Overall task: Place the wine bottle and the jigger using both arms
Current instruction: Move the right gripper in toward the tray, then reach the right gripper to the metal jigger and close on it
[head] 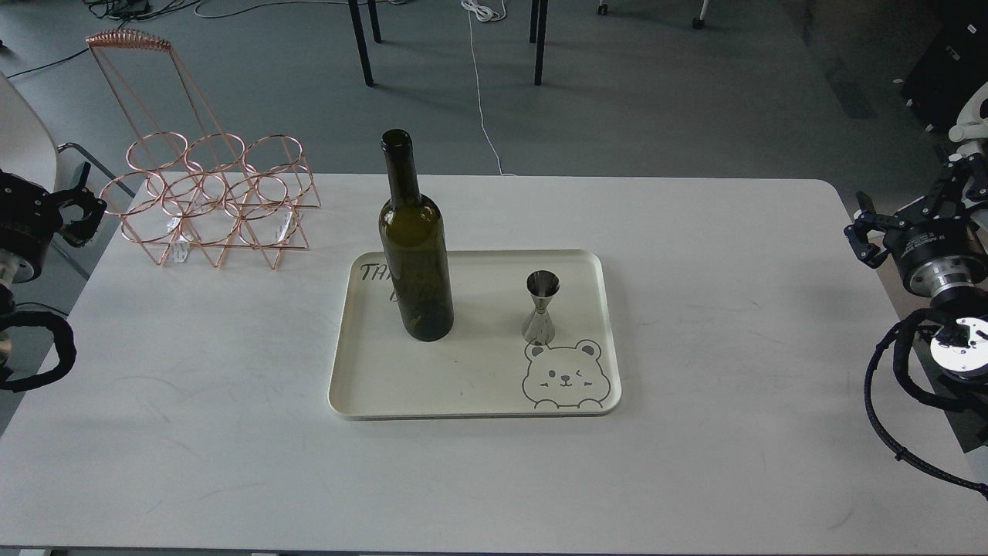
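The left gripper (77, 212) and right gripper (864, 232) are held wide of the table (733, 324), apparently parted and empty. The wine bottle (415, 262) and jigger (540, 307) are stood upright, apart, on the tray (463, 386).
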{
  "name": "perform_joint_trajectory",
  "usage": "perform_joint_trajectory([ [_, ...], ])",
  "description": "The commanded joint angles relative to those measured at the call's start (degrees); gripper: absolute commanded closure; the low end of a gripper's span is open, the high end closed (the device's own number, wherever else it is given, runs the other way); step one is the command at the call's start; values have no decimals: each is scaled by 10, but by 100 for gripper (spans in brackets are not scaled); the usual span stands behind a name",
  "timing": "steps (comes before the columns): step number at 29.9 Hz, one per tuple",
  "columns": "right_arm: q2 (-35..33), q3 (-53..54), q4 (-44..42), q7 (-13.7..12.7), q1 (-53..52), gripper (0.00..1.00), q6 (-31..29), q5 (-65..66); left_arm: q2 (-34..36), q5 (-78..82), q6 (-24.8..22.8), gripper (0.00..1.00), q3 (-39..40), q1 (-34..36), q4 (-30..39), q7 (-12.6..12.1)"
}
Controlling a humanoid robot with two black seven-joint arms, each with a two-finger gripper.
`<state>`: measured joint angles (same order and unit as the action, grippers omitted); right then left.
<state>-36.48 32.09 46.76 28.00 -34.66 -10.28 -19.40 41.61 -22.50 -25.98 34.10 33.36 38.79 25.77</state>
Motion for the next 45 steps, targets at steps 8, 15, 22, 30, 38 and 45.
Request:
perform_joint_trajectory([
  [8, -1, -6, 0, 0, -2, 1, -1, 8, 2, 2, 7, 1, 0, 7, 0, -1],
  [15, -12, -21, -4, 0, -50, 1, -1, 138, 8, 2, 6, 1, 3, 12, 4, 1],
  [22, -41, -24, 65, 0, -86, 2, 38, 372, 6, 2, 6, 1, 3, 17, 6, 0],
  [30, -54, -71, 172, 0, -95, 2, 87, 635, 2, 3, 3, 1, 3, 16, 6, 0],
  [38, -47, -164, 186, 0, -89, 2, 220, 948, 1, 3, 1, 1, 3, 16, 6, 1],
  [45, -38, -243, 185, 0, -88, 2, 286, 1062, -6, 3, 3, 1, 3, 15, 6, 1],
])
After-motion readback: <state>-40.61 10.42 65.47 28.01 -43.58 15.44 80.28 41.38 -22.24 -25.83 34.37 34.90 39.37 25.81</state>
